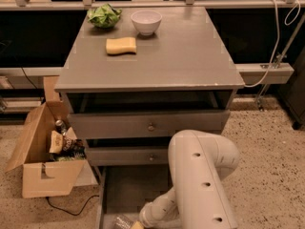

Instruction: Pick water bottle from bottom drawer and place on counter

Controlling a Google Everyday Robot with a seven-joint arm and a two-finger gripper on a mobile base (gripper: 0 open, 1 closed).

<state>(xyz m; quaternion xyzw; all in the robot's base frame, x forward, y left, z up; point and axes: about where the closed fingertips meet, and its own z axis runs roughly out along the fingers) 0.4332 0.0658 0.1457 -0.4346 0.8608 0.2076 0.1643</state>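
Ideally the gripper (137, 224), low inside the open bottom drawer (136, 190) at the very bottom edge of the view, would settle squarely across the ribbed middle of the water bottle (122, 221) rather than its narrow neck. It should close gently enough not to crush the thin plastic. It should then lift straight up past the drawer's low wall and the two knobbed drawers (150, 126) above before swinging toward the counter (190, 56). By my judgement that grasp is not yet made. Most of the gripper is cut off by the frame edge. Only a small yellowish part of it shows, just beside or touching the bottle, and I cannot tell how far open it is or whether it has hold of anything. The clear bottle rests on the grey drawer floor near the front, just left of the gripper in the view and itself partly cut off. A thick white robot arm (202, 180) bends down into the drawer from the right, hiding much of it. On the counter, toward the back left, sit a yellow sponge (121, 45), a white bowl (146, 21) and a green leafy item (104, 15). On the speckled floor to the left stands an open cardboard box (43, 168) holding assorted packets.
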